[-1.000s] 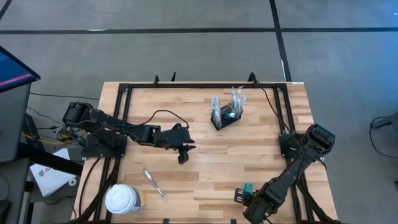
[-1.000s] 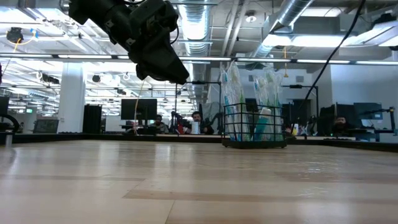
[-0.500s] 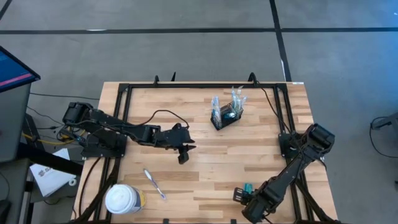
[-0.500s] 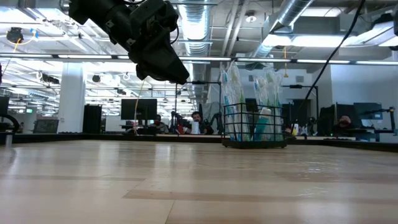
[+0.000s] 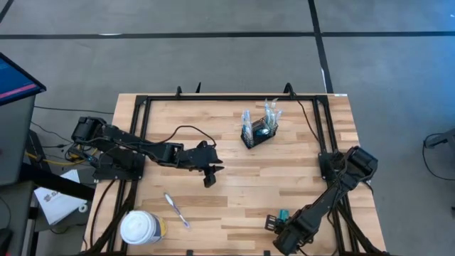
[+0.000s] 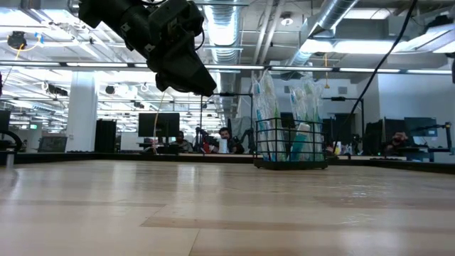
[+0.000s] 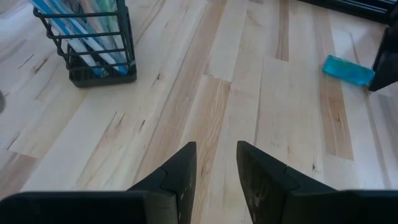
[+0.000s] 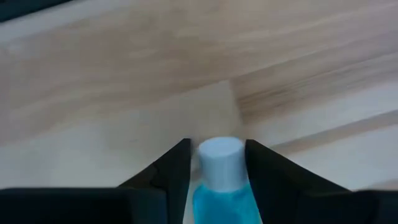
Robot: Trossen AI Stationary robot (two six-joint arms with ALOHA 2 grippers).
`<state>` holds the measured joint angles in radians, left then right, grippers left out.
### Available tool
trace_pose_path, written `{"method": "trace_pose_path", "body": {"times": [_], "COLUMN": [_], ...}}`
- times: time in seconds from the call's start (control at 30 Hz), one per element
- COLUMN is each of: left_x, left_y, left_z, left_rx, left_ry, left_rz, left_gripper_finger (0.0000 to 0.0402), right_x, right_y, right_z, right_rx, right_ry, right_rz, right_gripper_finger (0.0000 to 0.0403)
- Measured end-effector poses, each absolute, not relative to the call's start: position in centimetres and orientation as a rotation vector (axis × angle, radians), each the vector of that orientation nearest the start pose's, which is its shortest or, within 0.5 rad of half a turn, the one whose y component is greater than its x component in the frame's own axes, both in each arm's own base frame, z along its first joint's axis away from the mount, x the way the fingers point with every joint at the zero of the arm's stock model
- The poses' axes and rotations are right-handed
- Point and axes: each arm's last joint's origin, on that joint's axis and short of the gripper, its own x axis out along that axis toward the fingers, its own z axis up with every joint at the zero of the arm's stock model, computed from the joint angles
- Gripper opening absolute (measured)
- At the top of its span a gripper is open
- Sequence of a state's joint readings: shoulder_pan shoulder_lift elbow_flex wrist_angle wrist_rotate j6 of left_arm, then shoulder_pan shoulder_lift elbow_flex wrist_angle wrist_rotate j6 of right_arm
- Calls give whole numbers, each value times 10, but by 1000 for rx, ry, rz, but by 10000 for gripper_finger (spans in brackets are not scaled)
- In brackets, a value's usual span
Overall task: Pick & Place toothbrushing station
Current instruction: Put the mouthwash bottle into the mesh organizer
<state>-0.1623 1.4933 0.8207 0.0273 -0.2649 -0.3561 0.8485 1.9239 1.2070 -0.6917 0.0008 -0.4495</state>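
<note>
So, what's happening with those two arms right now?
Right gripper astride teal tube, near table edge. Left gripper open, empty, mid-table. Caddy stands apart. Nothing blocking.

Black wire-mesh caddy stands upright at the worktop's one o'clock, toothbrushes upright inside. Teal tube lies at five o'clock, loose toothbrush at seven.

Open-plan lab office: exposed ceiling ducts, monitor rows, seated people beyond the table.

1. Grey floor with dark seams surrounds the light wooden plank surface.
2. Exposed silver ducts and strip lights cross the ceiling.
3. Monitors and seated people line the far room.
</note>
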Motion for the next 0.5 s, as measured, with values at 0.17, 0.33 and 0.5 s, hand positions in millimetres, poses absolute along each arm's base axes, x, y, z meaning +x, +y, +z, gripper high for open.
{"method": "trace_pose_path", "body": {"times": [0.17,0.33,0.5], "left_x": [302,302,302], "left_y": [-42,-42,-42], "left_z": [203,203,203], "left_rx": [-207,-203,-202], "left_ry": [604,604,604], "left_rz": [209,209,211], "left_gripper_finger": [108,108,108], "right_x": [233,233,233], "right_y": [265,265,264], "right_z": [131,132,132], "right_rx": [-959,-959,-963], "right_ry": [1199,1192,1193], "right_rz": [1014,1016,1012], "right_gripper_finger": [135,121,102]}}
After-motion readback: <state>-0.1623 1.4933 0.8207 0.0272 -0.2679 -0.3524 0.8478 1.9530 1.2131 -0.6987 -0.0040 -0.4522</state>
